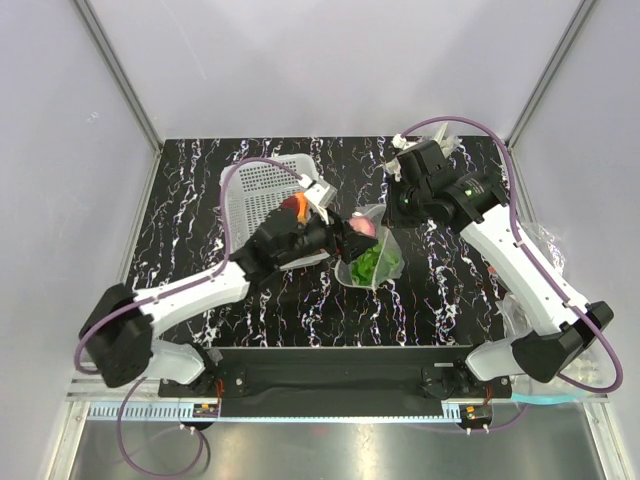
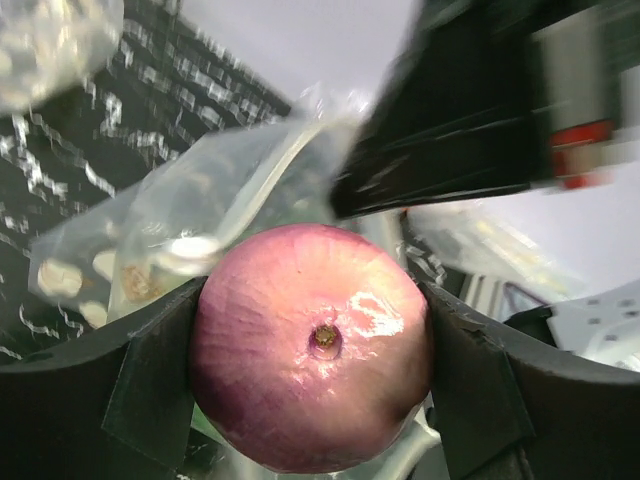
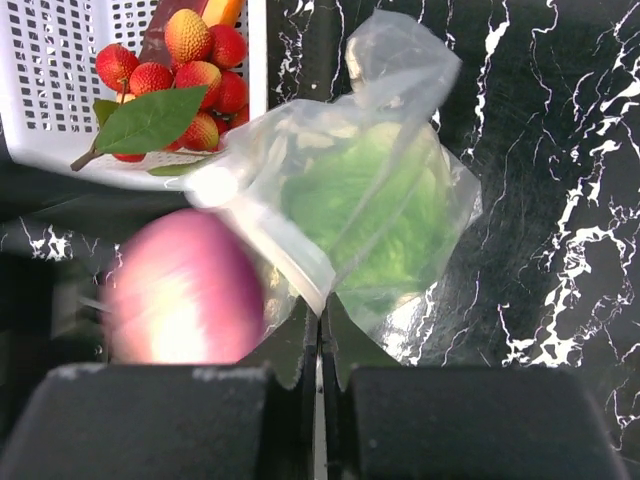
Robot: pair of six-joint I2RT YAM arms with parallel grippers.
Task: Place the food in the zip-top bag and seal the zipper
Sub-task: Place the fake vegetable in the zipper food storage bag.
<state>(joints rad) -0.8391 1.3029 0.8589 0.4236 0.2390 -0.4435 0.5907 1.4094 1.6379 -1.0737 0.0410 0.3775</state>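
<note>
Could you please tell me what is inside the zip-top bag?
Only the green lettuce shows through the zip-top bag; anything beneath it is hidden.

The pink-purple bulb (image 2: 312,355) fills the gap between the left gripper's fingers (image 2: 150,390) — its underside ends just above the lower edge, and it hides nearly all of the lettuce (image 3: 370,215) beyond it. Ahead of those fingers, the zip-top bag (image 2: 200,210) and the right arm's dark body (image 2: 470,100) are smeared. Just left of the right gripper (image 3: 320,325) the bulb is a blur. The white basket (image 3: 60,60) farther ahead is cut by the top and left edges. The zipper is too thin to make out.
</note>
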